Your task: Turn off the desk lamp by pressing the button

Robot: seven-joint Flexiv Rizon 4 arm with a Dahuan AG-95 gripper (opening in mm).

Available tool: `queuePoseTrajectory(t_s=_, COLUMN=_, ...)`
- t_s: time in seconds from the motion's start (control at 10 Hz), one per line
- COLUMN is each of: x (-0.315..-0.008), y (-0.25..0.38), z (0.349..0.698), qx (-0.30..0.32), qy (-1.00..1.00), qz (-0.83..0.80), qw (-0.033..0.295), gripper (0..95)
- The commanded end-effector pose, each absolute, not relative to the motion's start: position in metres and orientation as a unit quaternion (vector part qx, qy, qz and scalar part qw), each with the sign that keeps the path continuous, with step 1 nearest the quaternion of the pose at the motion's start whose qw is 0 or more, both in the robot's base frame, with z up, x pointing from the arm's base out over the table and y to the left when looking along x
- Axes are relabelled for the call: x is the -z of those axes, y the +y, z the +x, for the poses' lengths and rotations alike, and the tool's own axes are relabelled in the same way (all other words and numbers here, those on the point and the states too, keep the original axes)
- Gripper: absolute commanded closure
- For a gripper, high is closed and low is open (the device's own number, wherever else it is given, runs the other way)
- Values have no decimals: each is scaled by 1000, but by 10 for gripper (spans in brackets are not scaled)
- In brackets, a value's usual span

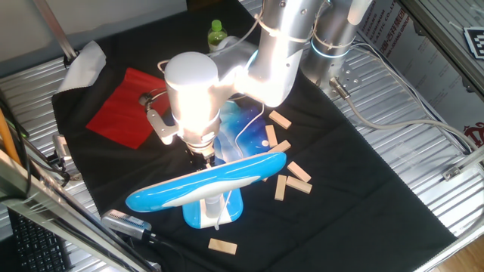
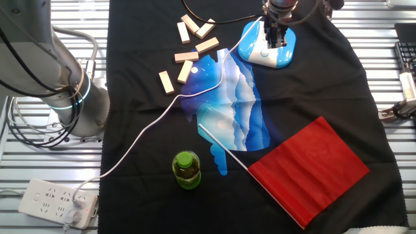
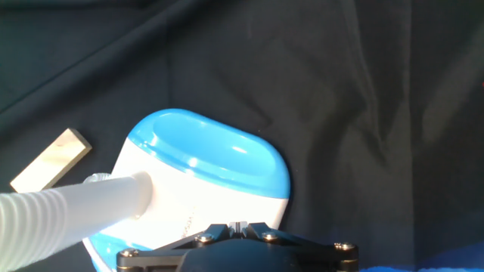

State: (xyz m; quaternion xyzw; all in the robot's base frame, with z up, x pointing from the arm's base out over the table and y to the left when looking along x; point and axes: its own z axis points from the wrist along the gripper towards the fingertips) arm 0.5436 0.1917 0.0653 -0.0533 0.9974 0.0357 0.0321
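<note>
The desk lamp has a long sky-blue and white head (image 1: 204,185) on a short white stem over a flat blue base (image 1: 197,217). In the other fixed view only the base (image 2: 286,49) shows, at the far edge of the black cloth. The hand view shows the base (image 3: 219,151) and the ribbed white stem (image 3: 68,215) from above. My gripper (image 1: 206,156) points down just behind the lamp head, over the base (image 2: 275,36). Its fingertips (image 3: 238,225) are pressed together with nothing between them, right at the white top of the base. The button itself shows in the other fixed view.
Several wooden blocks (image 1: 291,174) (image 2: 188,55) lie beside the lamp, and one shows in the hand view (image 3: 51,159). A blue-and-white patterned sheet (image 2: 237,110), a red cloth (image 2: 309,169) and a green bottle (image 2: 186,170) lie on the black cloth. The white cord (image 2: 156,123) runs to a power strip (image 2: 55,201).
</note>
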Motion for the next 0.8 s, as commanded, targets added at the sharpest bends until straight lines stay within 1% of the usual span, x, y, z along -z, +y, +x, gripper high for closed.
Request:
queuePoseTrajectory(t_s=0.1, x=-62, y=191, z=544, qx=-36, qy=997, qz=-55, qw=35, gripper=950)
queuePoseTrajectory(t_s=0.8, x=-55, y=190, z=540, qx=-38, qy=997, qz=-56, qw=38, gripper=950)
